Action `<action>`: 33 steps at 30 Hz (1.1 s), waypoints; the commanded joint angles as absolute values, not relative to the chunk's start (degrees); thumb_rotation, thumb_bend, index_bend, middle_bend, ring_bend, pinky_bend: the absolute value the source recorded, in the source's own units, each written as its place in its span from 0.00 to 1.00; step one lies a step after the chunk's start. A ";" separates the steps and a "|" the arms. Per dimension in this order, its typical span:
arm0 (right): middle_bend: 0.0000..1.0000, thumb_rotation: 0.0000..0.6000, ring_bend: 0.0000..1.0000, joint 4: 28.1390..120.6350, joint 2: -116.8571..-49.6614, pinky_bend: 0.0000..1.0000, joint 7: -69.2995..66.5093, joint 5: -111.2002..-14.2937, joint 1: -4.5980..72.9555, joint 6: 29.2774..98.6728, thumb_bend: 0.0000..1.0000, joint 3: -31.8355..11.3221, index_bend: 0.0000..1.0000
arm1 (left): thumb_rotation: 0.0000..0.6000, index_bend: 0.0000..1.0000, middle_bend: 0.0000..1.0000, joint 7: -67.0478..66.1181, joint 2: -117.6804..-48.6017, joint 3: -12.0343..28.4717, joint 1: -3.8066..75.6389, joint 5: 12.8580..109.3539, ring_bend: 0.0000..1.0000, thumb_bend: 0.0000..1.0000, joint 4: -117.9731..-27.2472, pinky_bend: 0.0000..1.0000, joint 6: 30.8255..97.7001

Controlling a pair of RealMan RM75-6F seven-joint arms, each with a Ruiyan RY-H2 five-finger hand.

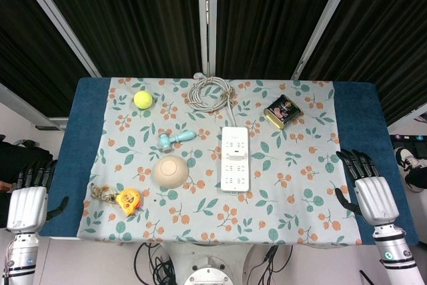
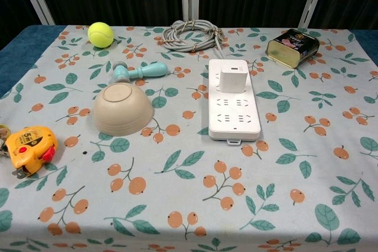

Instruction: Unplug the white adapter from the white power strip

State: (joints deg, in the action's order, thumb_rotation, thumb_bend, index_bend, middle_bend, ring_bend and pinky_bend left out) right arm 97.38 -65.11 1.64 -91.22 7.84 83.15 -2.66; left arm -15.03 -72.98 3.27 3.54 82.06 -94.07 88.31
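Evidently nothing is done: the white adapter (image 2: 232,79) sits plugged into the middle of the white power strip (image 2: 234,115) mid-table, while left hand (image 1: 30,199) and right hand (image 1: 369,187) rest empty, fingers spread, at the table's edges.

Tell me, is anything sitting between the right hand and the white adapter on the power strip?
Nothing visible blocks it. The right hand rests at the table's right edge, and only bare patterned cloth lies between it and the white adapter, plugged into the middle of the white power strip. The gold tin sits farther back, off that line.
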 commanded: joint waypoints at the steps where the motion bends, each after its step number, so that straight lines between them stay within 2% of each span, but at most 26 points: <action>1: 0.07 1.00 0.00 97.12 -65.70 0.07 1.79 -90.40 8.40 82.06 0.29 -2.90 0.00 | 1.00 0.08 0.09 -15.05 -73.06 3.36 3.56 81.72 0.00 0.23 -93.99 0.00 88.05; 11: 0.07 1.00 0.00 97.38 -65.81 0.07 1.87 -89.84 9.60 80.62 0.29 -3.30 0.00 | 1.00 0.08 0.09 -15.45 -72.69 3.51 4.29 82.08 0.00 0.23 -94.35 0.00 86.99; 18: 0.08 1.00 0.00 100.73 -62.27 0.07 1.76 -91.46 12.39 78.04 0.29 -4.17 0.00 | 1.00 0.09 0.10 -16.33 -71.22 3.12 9.53 88.83 0.00 0.23 -96.21 0.00 82.24; 21: 0.09 1.00 0.00 103.56 -59.87 0.07 1.59 -91.54 15.56 74.41 0.29 -5.58 0.00 | 1.00 0.12 0.13 -16.38 -71.08 2.94 14.17 93.93 0.01 0.23 -97.71 0.03 77.79; 25: 0.11 1.00 0.00 107.33 -58.17 0.10 2.88 -88.67 21.73 66.10 0.29 -8.34 0.00 | 1.00 0.16 0.17 -16.01 -73.37 3.25 22.38 99.41 0.06 0.26 -98.57 0.09 68.79; 29: 0.12 1.00 0.00 109.30 -59.03 0.13 5.34 -82.99 28.85 56.21 0.29 -11.08 0.00 | 1.00 0.16 0.17 -17.40 -77.55 4.64 30.87 100.10 0.06 0.28 -98.42 0.09 57.77; 33: 0.13 1.00 0.00 109.25 -61.54 0.14 10.65 -75.62 34.85 49.09 0.29 -12.98 0.00 | 1.00 0.16 0.17 -18.40 -82.46 6.25 36.84 98.35 0.06 0.28 -96.56 0.09 50.45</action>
